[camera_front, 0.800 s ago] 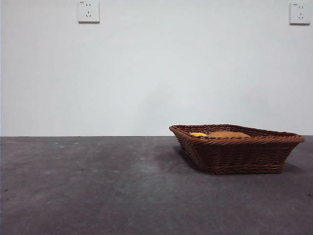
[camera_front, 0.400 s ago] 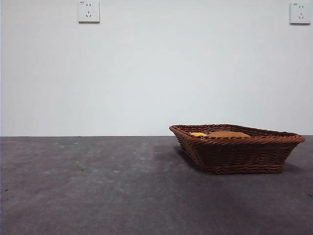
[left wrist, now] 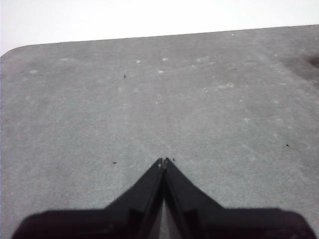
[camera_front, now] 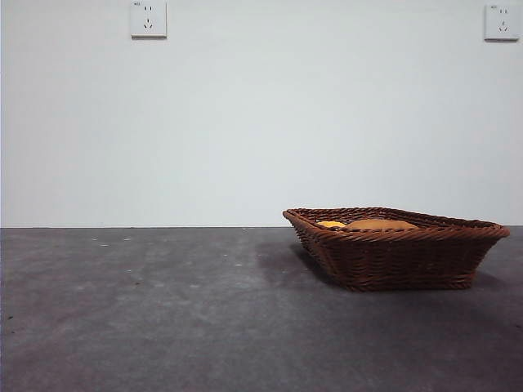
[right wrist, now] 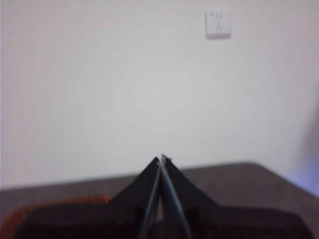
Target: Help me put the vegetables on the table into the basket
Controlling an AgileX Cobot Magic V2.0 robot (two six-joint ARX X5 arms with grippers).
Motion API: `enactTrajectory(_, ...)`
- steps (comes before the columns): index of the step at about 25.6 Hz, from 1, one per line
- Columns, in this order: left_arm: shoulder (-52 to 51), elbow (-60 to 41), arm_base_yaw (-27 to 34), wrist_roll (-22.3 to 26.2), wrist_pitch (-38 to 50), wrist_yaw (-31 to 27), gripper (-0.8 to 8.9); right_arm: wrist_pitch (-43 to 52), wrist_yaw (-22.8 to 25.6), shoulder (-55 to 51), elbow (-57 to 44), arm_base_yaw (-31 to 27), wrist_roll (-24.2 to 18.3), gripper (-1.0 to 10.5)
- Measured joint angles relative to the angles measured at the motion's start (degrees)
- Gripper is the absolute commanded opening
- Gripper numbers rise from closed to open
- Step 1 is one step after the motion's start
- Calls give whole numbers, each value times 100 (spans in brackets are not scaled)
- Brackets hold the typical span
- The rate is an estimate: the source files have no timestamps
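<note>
The brown wicker basket [camera_front: 396, 247] stands on the dark grey table [camera_front: 163, 310] at the right in the front view. Over its rim show the top of the tan potato [camera_front: 380, 224] and a bit of the yellow-orange corn piece [camera_front: 331, 224]. The eggplant is hidden. My left gripper [left wrist: 164, 161] is shut and empty above bare table. My right gripper [right wrist: 161, 159] is shut and empty, raised and facing the wall, with an edge of the basket [right wrist: 30, 211] below it. Neither arm shows in the front view.
Two white wall sockets [camera_front: 148, 18] [camera_front: 501, 21] sit high on the white back wall. The table's far rounded corner [left wrist: 15, 50] shows in the left wrist view. A socket [right wrist: 218, 22] shows in the right wrist view.
</note>
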Motion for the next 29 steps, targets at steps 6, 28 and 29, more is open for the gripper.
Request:
enactTrajectory(6, 11, 0, 0, -2, 4, 0, -3, -962, -2, 4, -68, 0, 0, 0)
enactTrajectory(28, 33, 0, 0, -2, 9, 0, -3, -2485, -323, 4, -68, 0, -76, 0)
enactTrajectory(29, 33, 0, 0, -2, 9, 0, -3, -2485, -323, 4, -68, 0, -79, 1)
